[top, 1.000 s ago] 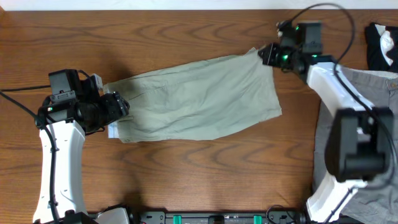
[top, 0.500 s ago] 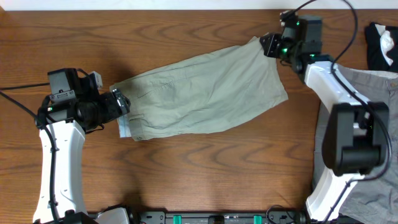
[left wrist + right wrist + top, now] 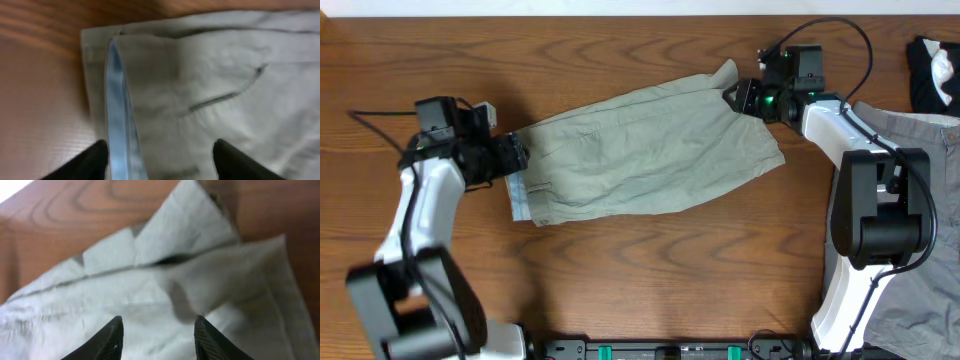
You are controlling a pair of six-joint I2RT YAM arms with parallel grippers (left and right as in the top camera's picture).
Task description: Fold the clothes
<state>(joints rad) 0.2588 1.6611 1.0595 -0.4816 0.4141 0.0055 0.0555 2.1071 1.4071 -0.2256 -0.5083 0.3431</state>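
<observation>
The pale khaki-green shorts (image 3: 650, 150) lie spread across the middle of the wooden table, waistband at the left with its whitish-blue inner lining (image 3: 120, 125) showing, leg hems at the upper right (image 3: 180, 235). My left gripper (image 3: 515, 155) is open at the waistband end, its fingers (image 3: 160, 160) apart over the cloth. My right gripper (image 3: 738, 95) is open at the upper right corner of the shorts, its fingers (image 3: 157, 337) spread over the fabric and holding nothing.
Darker grey shorts (image 3: 910, 200) lie at the right edge under the right arm. A small black-and-white garment (image 3: 935, 75) sits at the top right corner. The table's far edge runs along the top.
The right gripper has let go of the shorts, which dropped flat and shifted slightly right. The left arm moved lower at the waistband; the right gripper moved a little left.
</observation>
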